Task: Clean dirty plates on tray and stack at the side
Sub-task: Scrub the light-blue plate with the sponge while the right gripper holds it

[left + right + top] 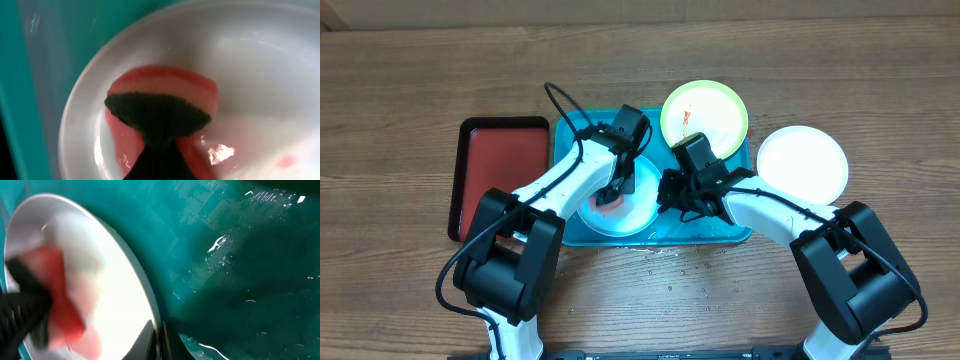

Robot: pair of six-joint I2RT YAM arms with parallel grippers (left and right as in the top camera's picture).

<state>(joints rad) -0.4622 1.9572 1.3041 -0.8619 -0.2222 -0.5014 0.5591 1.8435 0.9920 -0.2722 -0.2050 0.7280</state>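
Scrubbing the plate left of centre with a sponge pinched in the left gripper; pinning its right rim with the right gripper, squeezed tight.

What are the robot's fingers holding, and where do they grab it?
Left fingers pinch a red sponge, one finger on its dark scrubby face. Right fingers clamp the rim of the plate in the tray.
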